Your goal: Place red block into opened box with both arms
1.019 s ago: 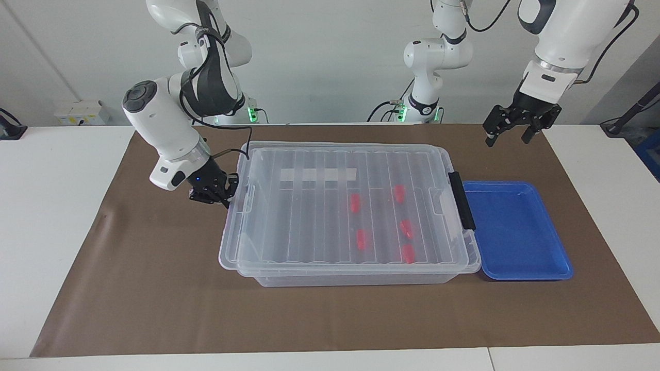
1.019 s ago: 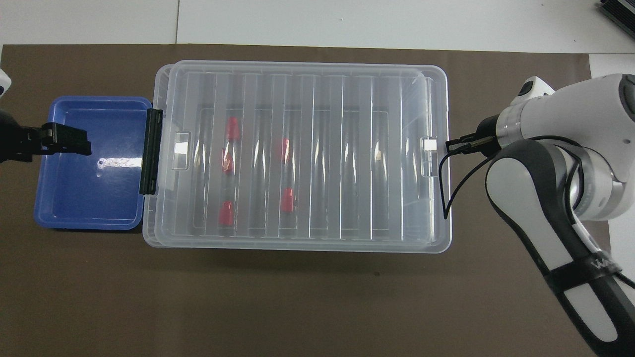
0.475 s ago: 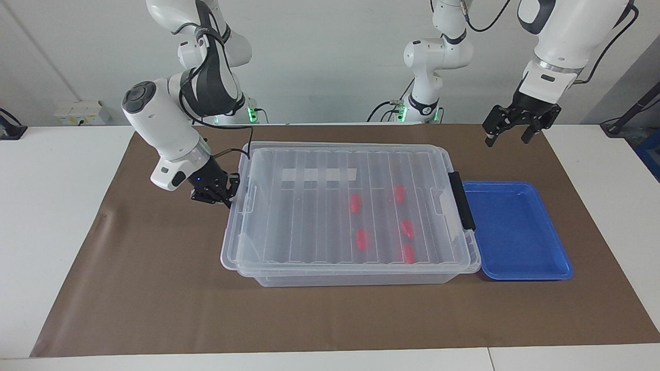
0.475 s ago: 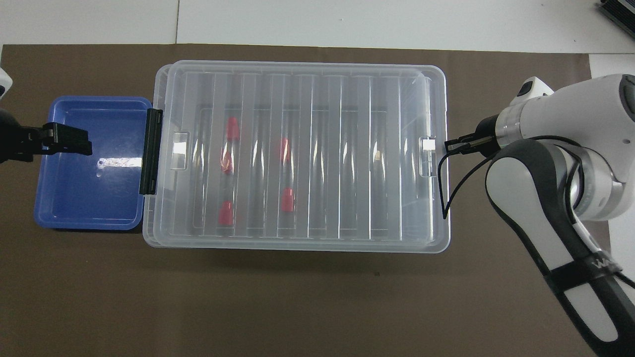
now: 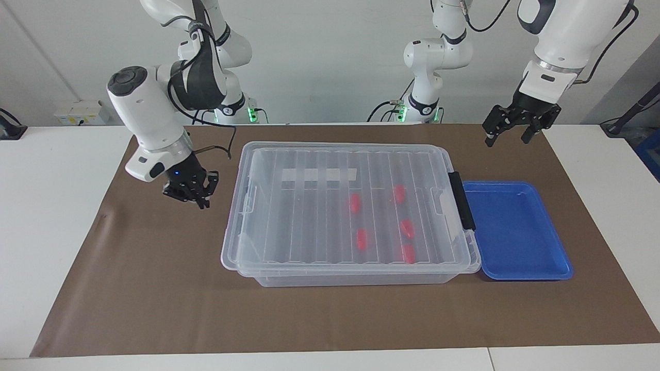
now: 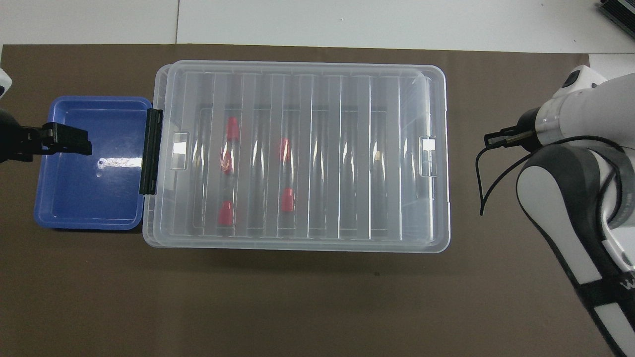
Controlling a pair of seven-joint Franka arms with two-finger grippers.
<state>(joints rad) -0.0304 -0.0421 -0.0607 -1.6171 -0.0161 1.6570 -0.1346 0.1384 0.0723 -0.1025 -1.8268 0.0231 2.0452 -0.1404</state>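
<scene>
While lid point(image 5: 340, 201) stays on box point(image 5: 356, 278): blocks sealed inside.
Right claw point(image 5: 197, 197): grip unclear — beside box.
Left claw point(image 5: 508, 133): released — waits.
Tip: lift lid level.

Brown mat point(image 5: 154, 288) carries box point(image 5: 289, 278), blue tray point(image 5: 515, 273).

Right arm bent low, wrist angled down, right gripper point(image 5: 198, 198) hanging just above mat, holding nothing; finger gap unclear. Left arm raised, wrist pointing down, left gripper point(image 5: 508, 135) high in air, fingers point(image 5: 490, 138) spread wide, holding nothing. Grippers well apart.
</scene>
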